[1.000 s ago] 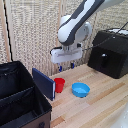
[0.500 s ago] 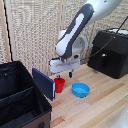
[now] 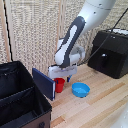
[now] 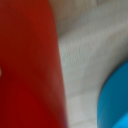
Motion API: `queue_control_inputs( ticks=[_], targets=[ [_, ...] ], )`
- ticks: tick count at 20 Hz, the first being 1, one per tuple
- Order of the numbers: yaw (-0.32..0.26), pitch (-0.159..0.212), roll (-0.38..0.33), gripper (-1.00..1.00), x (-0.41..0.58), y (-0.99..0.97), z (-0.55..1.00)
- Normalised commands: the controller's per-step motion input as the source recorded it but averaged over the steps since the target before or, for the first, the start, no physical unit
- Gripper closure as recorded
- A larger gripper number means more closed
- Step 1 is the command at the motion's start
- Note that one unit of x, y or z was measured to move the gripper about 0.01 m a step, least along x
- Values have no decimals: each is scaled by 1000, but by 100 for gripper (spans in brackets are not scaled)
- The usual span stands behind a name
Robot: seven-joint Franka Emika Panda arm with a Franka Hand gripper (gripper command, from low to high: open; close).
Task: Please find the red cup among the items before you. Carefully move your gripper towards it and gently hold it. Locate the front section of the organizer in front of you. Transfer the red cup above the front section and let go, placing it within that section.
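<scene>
- Tool (image 3: 61, 76) sits low over the red cup (image 3: 60, 84); from my seat I see its pale grey block right above the cup's rim, with the white arm (image 3: 75, 37) rising behind it.
- Its fingers show by the cup in the exterior view, and they are spread wide, not pressed on the cup's wall.
- Directly under the tool, the red cup stands upright on the wooden worktop (image 3: 95, 110).
- On my wrist view the cup (image 4: 27, 65) fills one side as a blurred red wall, too close for any detail; pale worktop (image 4: 85, 55) shows beside it, and a curve of the blue bowl (image 4: 117, 102) cuts one corner.
- Just beside the tool, toward the exterior view's right, the blue bowl (image 3: 80, 90) lies near the cup but apart from it.
- On the tool's other side, the organizer (image 3: 20, 102) stands with a blue flap (image 3: 42, 83) at its edge, close against the cup.
- Both of its black compartments lie open-topped, the cup outside them.
- Well beyond the tool, at the exterior view's right, a black boxy appliance (image 3: 112, 52) rests on the worktop.
</scene>
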Motion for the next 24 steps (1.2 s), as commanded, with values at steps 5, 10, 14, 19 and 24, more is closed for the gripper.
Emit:
queue_control_inputs(
  ticks=[5,10,14,19,24],
  targets=[
    [57,22,-3,100,35,-27,-67],
    [-3,9,-24,100,-90,0,-59],
    [-31,-28,-12,100,-101,-10,23],
    [-43,-86,-17,100,-109,-101,425],
    [2,18,12,100,0,-88,983]
  ],
)
